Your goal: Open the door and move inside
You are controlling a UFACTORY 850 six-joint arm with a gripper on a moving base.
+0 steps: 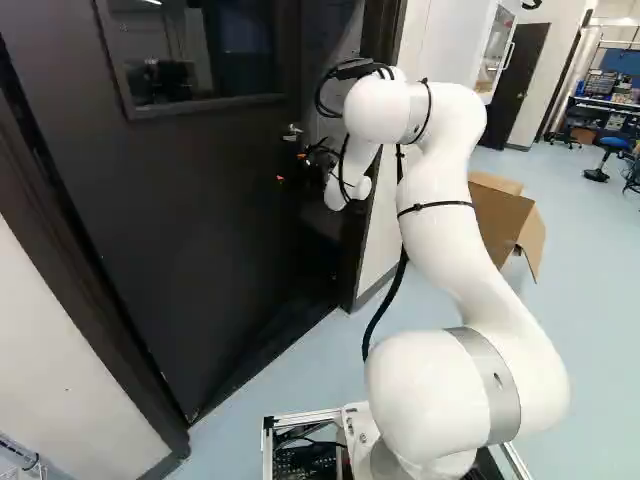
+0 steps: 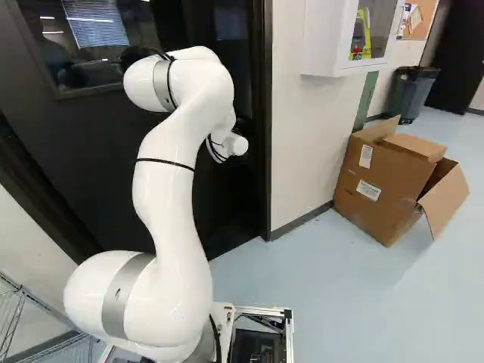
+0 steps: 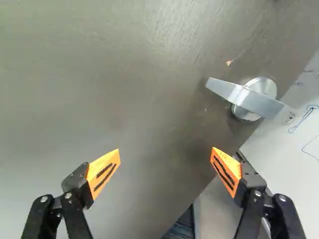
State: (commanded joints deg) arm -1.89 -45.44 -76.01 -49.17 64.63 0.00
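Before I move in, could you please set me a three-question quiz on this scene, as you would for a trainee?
1. True or false: the gripper is closed on the silver door handle.
2. How do the flaps of the cardboard box stand? A) all taped shut; B) open; C) tied down with rope.
3. Fill in the colour: the finger pads are ____.

Key: 1. False, the fingers are apart with the handle outside them; 2. B; 3. orange.
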